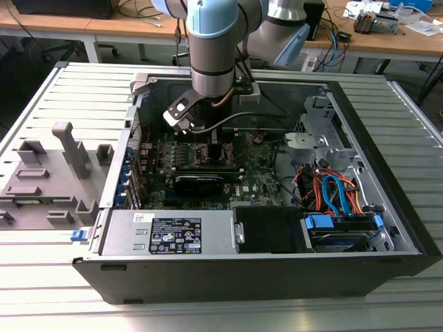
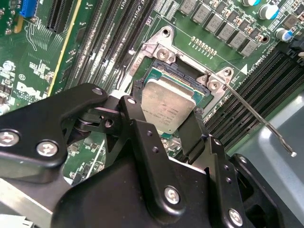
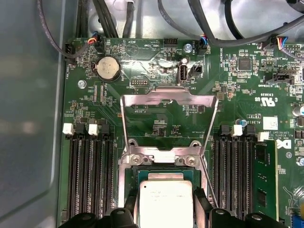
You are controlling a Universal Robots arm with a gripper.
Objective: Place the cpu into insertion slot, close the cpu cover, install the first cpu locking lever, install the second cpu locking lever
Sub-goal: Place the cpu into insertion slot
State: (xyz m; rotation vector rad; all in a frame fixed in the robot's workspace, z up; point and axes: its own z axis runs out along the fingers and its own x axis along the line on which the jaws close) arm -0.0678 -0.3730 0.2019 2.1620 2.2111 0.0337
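Grips the cpu (image 2: 168, 107) by two opposite edges between the fingers (image 2: 192, 135), closed only to its width. Holds it directly at the slot (image 2: 173, 72), deep inside the case (image 1: 242, 283), where the arm (image 1: 214, 41) reaches down at upper centre of the exterior view. Cannot tell whether seated or just clear of the contacts.

Lies flat, metal top facing up toward both wrist views. Being square, offers no long axis. Keeps edges close to parallel with the rim of the slot, with perhaps a slight lean in the second wrist view.

Finds the cover (image 3: 168, 96) thrown fully open, away from the slot, and the lever (image 2: 259, 116) raised close beside one finger.

Judged risks:
- Bent contacts, if set down askew or a little twisted in the grip.
- One edge landing first, if let go while leaning.
- A snag on the lever, if the fingers spread wide on opening.
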